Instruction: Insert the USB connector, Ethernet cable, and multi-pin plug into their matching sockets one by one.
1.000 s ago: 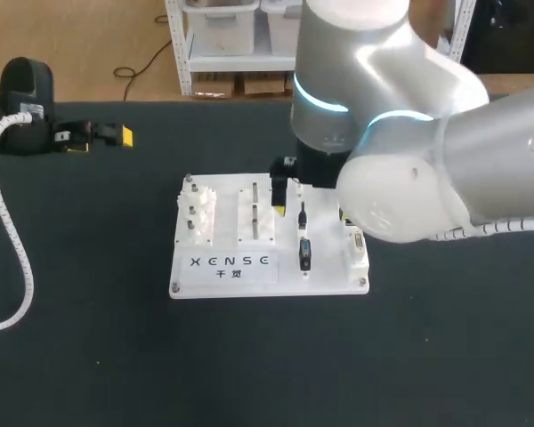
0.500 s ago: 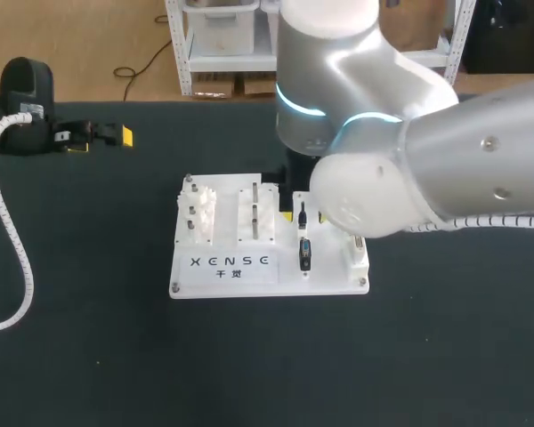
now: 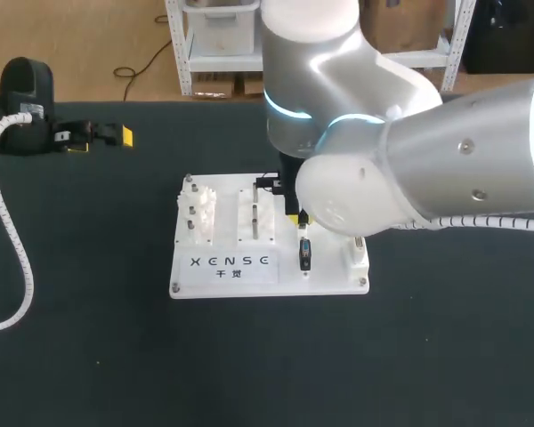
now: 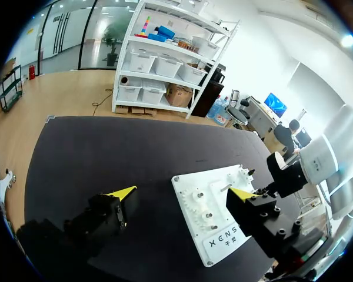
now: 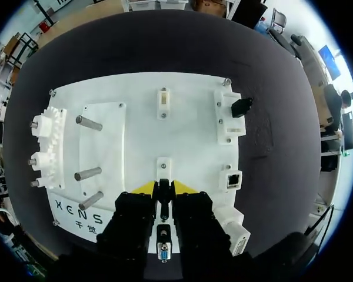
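**A:** Where is the right gripper (image 5: 163, 189)?

**B:** Low over the flat white rectangular plastic board (image 3: 334, 280), which lies in the middle of the head view on the dark table (image 3: 98, 356). The bulky silver right arm (image 3: 427, 178) enters from the right edge and hides the board's upper right part.

**A:** How are its fingers set?

**B:** Narrow. The two yellow tips press on a slim black plug (image 5: 163, 191) from both sides, so it is pinched between them. The plug stands on the board's middle line. A small white socket block (image 5: 163, 166) lies just ahead of the tips. A short black connector with a bluish face (image 5: 163, 249) sits under the gripper, between the finger bodies.

**A:** And the other sockets?

**B:** A square network socket in a white housing (image 5: 233, 179) sits at the board's edge, beside the gripper. A black angular plug (image 5: 241, 107) rests in a white bracket at the far corner on that same side. Across the board are white toothed gears (image 5: 44, 147) and three upright metal pegs (image 5: 88, 122).

**A:** What about the left gripper (image 4: 182, 192)?

**B:** In the head view it is in the upper left of the frame, well apart from the board. Its yellow-tipped fingers are spread wide with nothing between them. A white ribbed hose (image 3: 18, 249) curves down the left edge of that frame.
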You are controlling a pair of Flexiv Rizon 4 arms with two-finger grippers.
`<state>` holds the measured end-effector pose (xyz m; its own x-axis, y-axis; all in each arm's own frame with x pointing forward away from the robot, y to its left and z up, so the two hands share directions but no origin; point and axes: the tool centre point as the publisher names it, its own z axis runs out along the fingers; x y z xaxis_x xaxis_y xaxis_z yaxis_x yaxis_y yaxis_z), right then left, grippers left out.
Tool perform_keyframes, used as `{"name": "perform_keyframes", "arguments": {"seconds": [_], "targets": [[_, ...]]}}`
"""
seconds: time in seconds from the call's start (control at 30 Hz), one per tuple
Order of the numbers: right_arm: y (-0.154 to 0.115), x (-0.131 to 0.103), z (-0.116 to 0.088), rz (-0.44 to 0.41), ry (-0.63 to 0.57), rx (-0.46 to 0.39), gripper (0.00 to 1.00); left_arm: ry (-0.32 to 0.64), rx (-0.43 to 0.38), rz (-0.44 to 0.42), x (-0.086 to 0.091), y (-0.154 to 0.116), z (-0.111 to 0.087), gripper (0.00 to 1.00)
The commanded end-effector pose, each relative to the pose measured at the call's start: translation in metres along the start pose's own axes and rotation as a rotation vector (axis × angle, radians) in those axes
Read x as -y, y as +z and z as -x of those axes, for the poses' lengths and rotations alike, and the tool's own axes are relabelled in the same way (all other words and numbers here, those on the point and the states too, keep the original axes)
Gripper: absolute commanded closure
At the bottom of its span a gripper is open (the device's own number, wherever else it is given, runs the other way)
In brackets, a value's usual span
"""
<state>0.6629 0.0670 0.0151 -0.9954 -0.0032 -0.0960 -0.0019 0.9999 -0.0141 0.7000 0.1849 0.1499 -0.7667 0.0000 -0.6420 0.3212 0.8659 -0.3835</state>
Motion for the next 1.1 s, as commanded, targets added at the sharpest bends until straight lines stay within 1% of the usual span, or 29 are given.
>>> {"name": "perform_keyframes", "arguments": {"seconds": [0.03, 0.13, 0.3, 0.4, 0.53, 0.63, 0.8, 0.93, 1.1], "targets": [[-0.002, 0.001, 0.001, 0.003, -0.001, 0.010, 1.00, 0.000, 0.000, 0.000, 0.000, 0.000, 0.000, 0.00], [-0.007, 0.001, 0.004, 0.003, -0.009, 0.027, 1.00, 0.000, 0.000, 0.000, 0.000, 0.000, 0.000, 0.00], [-0.027, 0.003, 0.009, 0.016, -0.015, 0.073, 1.00, 0.000, 0.000, 0.000, 0.000, 0.000, 0.000, 0.00], [-0.037, 0.009, 0.011, 0.025, -0.018, 0.092, 1.00, 0.000, 0.000, 0.000, 0.000, 0.000, 0.000, 0.00], [-0.043, 0.026, 0.012, 0.029, -0.001, 0.099, 1.00, 0.000, 0.000, 0.000, 0.000, 0.000, 0.000, 0.00], [-0.044, 0.041, 0.011, 0.023, 0.017, 0.099, 1.00, 0.000, 0.000, 0.000, 0.000, 0.000, 0.000, 0.00], [-0.036, 0.063, 0.009, -0.005, 0.051, 0.091, 1.00, 0.000, 0.000, 0.000, 0.000, 0.000, 0.000, 0.00], [-0.032, 0.073, 0.010, -0.011, 0.067, 0.088, 1.00, 0.000, 0.000, 0.000, 0.000, 0.000, 0.000, 0.00], [-0.029, 0.078, 0.010, -0.013, 0.073, 0.076, 1.00, 0.000, 0.000, 0.000, 0.000, 0.000, 0.000, 0.00]]}}
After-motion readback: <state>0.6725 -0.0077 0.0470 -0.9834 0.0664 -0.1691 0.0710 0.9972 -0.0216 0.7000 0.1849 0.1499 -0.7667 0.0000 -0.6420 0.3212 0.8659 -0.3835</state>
